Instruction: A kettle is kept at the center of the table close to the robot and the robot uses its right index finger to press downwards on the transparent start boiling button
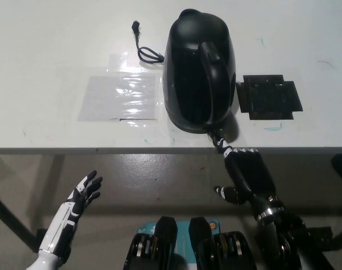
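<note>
**Operator:** From where I sit, the risk is a missed press. My right hand (247, 171) reaches in level from in front of the counter (47, 112) edge, one finger stretched toward the base of the kettle (198, 70) handle, the rest curled in, holding nothing. The fingertip lies at the dark foot of the handle, and I can't pick out the transparent button there.

**Observer:** So what goes wrong?

**Operator:** If the tip lands on the handle or the kettle's body instead of the switch, a downward push does nothing, or it nudges the kettle away across the counter. It stands near the front edge, centre, so a sideways shove could also tip it.

**Observer:** And the other hand?

**Operator:** My left hand (81, 197) rests at the left, in front of the counter, fingers spread, empty. Farther back, the cord (144, 48) lies loose beside the kettle, unplugged.
</note>
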Robot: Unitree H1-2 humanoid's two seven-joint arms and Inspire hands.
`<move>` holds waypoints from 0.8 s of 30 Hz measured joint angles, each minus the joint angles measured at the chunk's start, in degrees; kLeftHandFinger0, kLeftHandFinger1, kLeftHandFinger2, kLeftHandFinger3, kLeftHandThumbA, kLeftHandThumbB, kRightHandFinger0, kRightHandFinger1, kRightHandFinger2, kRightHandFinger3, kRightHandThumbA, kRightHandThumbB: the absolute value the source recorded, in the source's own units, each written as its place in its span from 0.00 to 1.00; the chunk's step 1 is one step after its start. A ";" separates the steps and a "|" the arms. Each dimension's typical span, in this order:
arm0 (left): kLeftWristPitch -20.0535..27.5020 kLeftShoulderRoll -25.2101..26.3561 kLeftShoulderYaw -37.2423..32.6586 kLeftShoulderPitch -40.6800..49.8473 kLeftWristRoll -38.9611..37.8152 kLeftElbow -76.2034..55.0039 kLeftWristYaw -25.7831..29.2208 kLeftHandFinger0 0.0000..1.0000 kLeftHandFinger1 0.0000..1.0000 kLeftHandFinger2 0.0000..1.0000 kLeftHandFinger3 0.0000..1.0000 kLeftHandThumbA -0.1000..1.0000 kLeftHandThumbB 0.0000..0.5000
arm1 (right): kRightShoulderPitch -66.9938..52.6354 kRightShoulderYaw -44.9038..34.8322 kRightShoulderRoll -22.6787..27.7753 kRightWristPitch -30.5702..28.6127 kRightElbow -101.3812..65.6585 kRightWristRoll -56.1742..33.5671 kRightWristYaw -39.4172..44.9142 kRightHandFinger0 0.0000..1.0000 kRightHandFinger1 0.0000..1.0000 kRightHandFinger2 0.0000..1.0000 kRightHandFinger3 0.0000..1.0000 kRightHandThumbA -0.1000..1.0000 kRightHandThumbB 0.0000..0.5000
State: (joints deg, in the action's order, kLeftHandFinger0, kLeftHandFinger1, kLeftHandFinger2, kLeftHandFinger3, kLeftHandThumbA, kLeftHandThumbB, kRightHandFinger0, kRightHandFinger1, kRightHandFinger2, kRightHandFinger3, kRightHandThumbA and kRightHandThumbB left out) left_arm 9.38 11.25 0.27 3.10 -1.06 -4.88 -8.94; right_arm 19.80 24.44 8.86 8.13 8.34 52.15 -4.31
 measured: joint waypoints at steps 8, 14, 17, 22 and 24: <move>0.00 0.01 0.00 -0.04 0.01 -0.03 0.00 1.00 1.00 1.00 1.00 1.00 0.70 | 1.84 -0.04 -0.02 0.41 4.16 0.01 -0.01 0.00 0.00 0.02 1.00 0.97 0.27; 0.00 0.01 0.00 -0.13 -0.04 -0.03 0.00 1.00 1.00 1.00 1.00 1.00 0.69 | 3.17 -0.05 -0.09 0.63 6.92 -0.01 -0.33 0.00 0.00 0.03 1.00 1.00 0.29; -0.02 0.01 0.00 -0.13 -0.08 -0.04 -0.01 1.00 1.00 1.00 1.00 1.00 0.68 | 3.77 -0.06 -0.15 0.63 7.95 -0.03 -0.59 0.00 0.00 0.01 1.00 0.99 0.28; -0.02 0.01 0.00 -0.13 -0.10 -0.09 0.00 1.00 1.00 1.00 1.00 1.00 0.68 | 4.09 -0.06 -0.22 0.57 9.28 -0.09 -1.43 0.00 0.00 0.01 1.00 0.99 0.29; -0.02 0.05 0.00 -0.14 -0.09 -0.11 0.00 1.00 1.00 1.00 1.00 1.00 0.68 | 4.11 -0.05 -0.28 0.52 9.58 -0.12 -1.67 0.00 0.00 0.00 1.00 0.98 0.29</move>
State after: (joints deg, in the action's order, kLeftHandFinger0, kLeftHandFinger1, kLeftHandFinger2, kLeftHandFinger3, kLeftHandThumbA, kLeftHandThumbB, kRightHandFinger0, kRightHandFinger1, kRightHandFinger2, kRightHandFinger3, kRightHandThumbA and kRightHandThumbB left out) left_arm 9.36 11.30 0.27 2.96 -1.15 -4.99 -8.94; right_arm 23.90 24.39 8.59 8.64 17.92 52.03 -5.98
